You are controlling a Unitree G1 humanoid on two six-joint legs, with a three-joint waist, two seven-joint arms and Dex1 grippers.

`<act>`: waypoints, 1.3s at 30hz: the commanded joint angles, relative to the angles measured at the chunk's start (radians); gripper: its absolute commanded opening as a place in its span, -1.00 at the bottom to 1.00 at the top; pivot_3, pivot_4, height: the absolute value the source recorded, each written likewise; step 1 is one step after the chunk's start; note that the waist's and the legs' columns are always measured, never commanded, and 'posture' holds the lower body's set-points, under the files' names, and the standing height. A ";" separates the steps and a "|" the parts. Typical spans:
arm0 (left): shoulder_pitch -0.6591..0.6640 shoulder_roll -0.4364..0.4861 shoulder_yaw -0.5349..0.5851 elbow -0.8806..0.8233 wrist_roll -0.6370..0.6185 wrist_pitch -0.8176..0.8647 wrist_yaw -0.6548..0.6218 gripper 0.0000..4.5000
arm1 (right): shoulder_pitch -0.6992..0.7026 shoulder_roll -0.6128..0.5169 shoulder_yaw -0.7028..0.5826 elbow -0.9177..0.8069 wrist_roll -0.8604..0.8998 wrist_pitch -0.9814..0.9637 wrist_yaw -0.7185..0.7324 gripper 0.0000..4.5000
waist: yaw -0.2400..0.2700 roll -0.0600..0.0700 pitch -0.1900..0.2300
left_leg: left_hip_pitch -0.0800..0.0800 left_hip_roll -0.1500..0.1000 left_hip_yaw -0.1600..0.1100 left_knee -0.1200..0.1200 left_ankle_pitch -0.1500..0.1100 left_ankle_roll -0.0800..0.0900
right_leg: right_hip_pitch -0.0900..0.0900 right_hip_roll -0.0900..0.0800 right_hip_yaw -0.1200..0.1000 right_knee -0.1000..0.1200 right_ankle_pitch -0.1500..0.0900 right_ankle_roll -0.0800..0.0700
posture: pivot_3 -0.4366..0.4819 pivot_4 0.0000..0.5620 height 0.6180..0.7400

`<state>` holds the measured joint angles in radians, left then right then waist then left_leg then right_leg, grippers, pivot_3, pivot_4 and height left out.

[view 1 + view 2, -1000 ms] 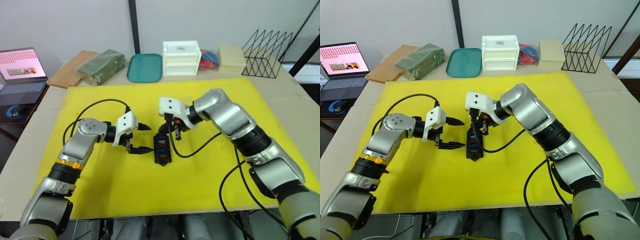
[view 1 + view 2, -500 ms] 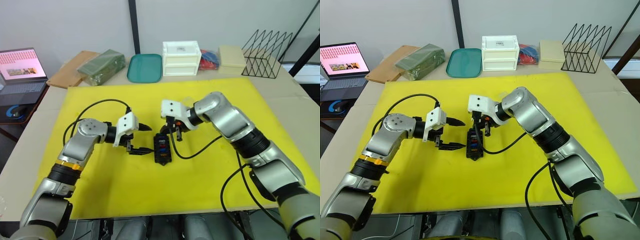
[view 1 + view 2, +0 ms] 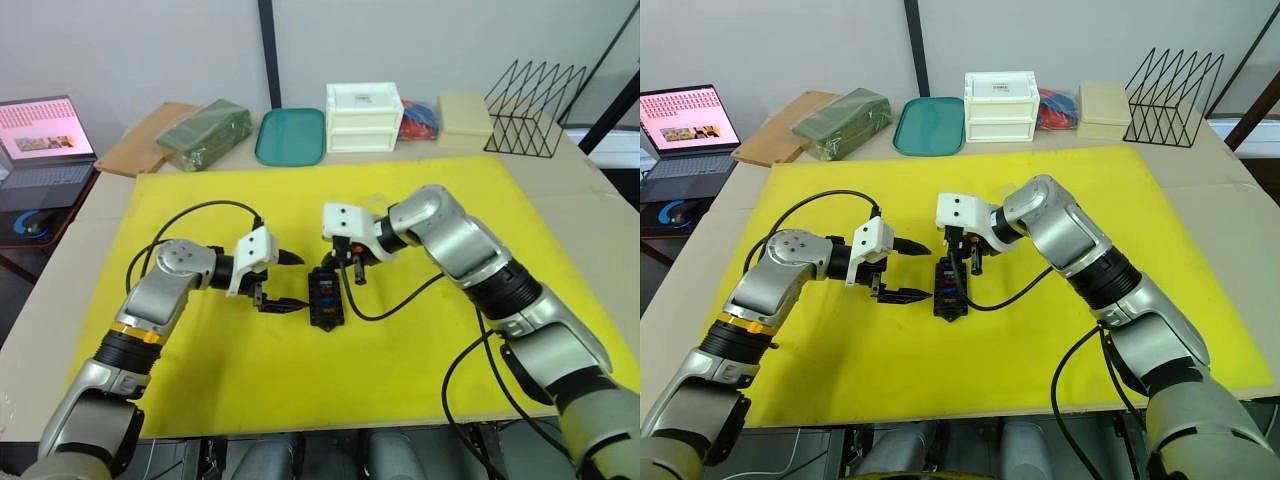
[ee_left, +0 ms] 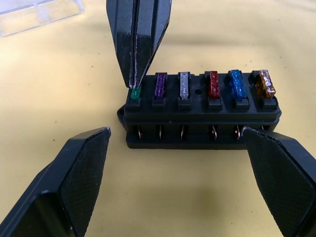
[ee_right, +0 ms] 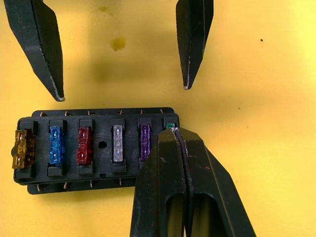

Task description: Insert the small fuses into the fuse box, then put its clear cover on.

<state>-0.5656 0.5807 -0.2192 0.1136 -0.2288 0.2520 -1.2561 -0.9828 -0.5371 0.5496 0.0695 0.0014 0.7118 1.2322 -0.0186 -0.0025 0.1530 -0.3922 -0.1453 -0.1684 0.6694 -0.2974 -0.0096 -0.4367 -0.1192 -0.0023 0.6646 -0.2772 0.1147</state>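
Observation:
The black fuse box (image 3: 323, 293) lies on the yellow mat between my two grippers. Its near row holds several small fuses: green (image 4: 136, 92), purple (image 4: 161, 85), grey, red (image 4: 213, 84), blue (image 4: 236, 84) and tan (image 4: 265, 83). My right gripper (image 5: 176, 131) is shut, with its tips resting on the green fuse at the box's end slot. My left gripper (image 3: 293, 280) is open just left of the box, one finger (image 4: 74, 168) off each end and not touching it. The clear cover (image 4: 34, 12) lies on the mat beyond the box.
The yellow mat (image 3: 200, 400) covers the table. Along the back stand a teal tray (image 3: 289, 135), a white drawer box (image 3: 362, 116), a beige box (image 3: 464, 108), a wire rack (image 3: 535, 92) and a green package (image 3: 205, 132). A laptop (image 3: 40, 130) sits far left.
My right gripper has come down slightly at the far end of the fuse box. The left arm and the box have hardly moved.

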 commanded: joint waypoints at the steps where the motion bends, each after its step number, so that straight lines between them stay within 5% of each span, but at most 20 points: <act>1: -0.008 0.019 0.032 -0.039 -0.018 0.006 0.003 1.00 | 0.014 0.000 0.022 0.004 -0.008 0.013 0.015 -0.99 | 0.000 0.000 0.000 | 0.000 0.000 0.000 0.000 0.000 0.000 | 0.000 0.000 0.000 0.000 0.000 0.000 | -0.05 -0.47 1.00; 11: 0.010 0.062 0.089 -0.108 -0.088 0.083 -0.002 1.00 | -0.008 0.007 -0.172 -0.106 0.125 0.088 -0.026 -0.99 | -0.002 0.000 0.000 | 0.000 0.000 0.000 0.000 0.000 0.000 | -0.001 0.000 0.000 0.000 0.000 0.000 | -0.05 -0.47 1.00; 18: 0.113 0.170 0.200 -0.234 -0.174 0.172 0.006 1.00 | 0.233 -0.142 -0.375 -0.316 0.154 -0.031 -0.124 -0.99 | 0.004 0.000 0.000 | 0.000 0.000 0.000 0.000 0.000 0.000 | 0.000 0.000 0.000 0.000 0.000 0.000 | -0.05 -0.47 1.00; 31: 0.402 0.357 0.449 -0.453 -0.297 0.359 0.086 1.00 | 0.536 -0.408 -0.653 -0.576 0.355 0.147 -0.133 0.91 | 0.008 0.000 0.000 | 0.001 0.001 0.000 -0.002 0.000 0.000 | 0.001 0.000 0.001 -0.002 0.000 0.000 | -0.05 -0.47 1.00; 39: 0.439 0.353 0.456 -0.536 -0.342 0.401 0.151 1.00 | 0.597 -0.411 -0.695 -0.513 0.364 0.128 -0.224 0.98 | 0.019 0.000 0.000 | 0.002 0.001 0.000 -0.002 0.000 0.000 | 0.003 0.000 0.001 -0.003 0.000 0.000 | -0.05 -0.47 1.00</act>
<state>-0.1011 0.9341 0.2260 -0.3999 -0.5580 0.6517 -1.1215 -0.3682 -0.9463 -0.1214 -0.4514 0.3657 0.8627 1.0338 0.0008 -0.0023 0.1534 -0.3903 -0.1446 -0.1677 0.6676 -0.2976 -0.0093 -0.4335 -0.1195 -0.0017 0.6621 -0.2773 0.1146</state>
